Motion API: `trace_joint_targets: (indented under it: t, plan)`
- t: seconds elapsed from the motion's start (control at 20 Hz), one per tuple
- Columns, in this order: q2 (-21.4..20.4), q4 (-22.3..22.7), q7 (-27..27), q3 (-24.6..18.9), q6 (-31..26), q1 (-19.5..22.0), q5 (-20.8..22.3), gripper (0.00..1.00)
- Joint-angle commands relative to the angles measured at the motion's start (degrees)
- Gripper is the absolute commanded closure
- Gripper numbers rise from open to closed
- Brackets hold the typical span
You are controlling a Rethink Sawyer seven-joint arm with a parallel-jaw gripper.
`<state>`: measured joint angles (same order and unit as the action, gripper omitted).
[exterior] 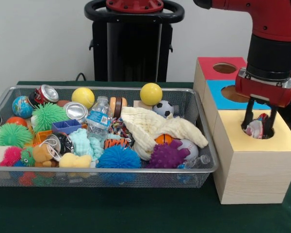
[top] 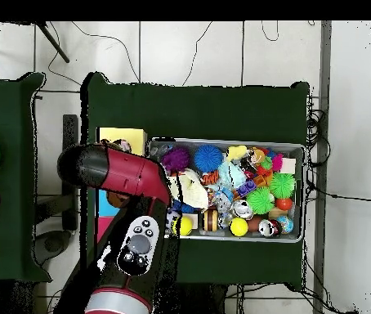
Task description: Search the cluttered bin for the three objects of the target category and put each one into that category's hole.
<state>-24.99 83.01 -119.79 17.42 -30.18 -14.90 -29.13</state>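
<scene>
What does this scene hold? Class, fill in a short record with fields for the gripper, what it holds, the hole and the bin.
gripper: gripper lowered into the yellow-topped cube's hole
held: printed fabric piece, between the fingers
other cubes: blue-topped cube and red-topped cube, behind
bin: wire mesh bin full of toys
largest item in bin: cream cloth

bright, even light; soft shadows; glare on the cans [exterior: 47, 93].
</scene>
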Motion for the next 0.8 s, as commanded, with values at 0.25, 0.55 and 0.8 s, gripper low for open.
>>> trace_joint_targets:
  t: [0.25, 0.55, 0.8]
  plan:
    - [-0.13, 2.43, -12.77, -2.51, -4.15, 0.03, -0.45, 0.0]
    - [0.04, 2.27, -12.97, -2.21, -4.09, -0.33, -0.3, 0.0]
    - [-0.33, 1.96, -12.88, -1.49, -5.64, -0.33, 0.18, 0.0]
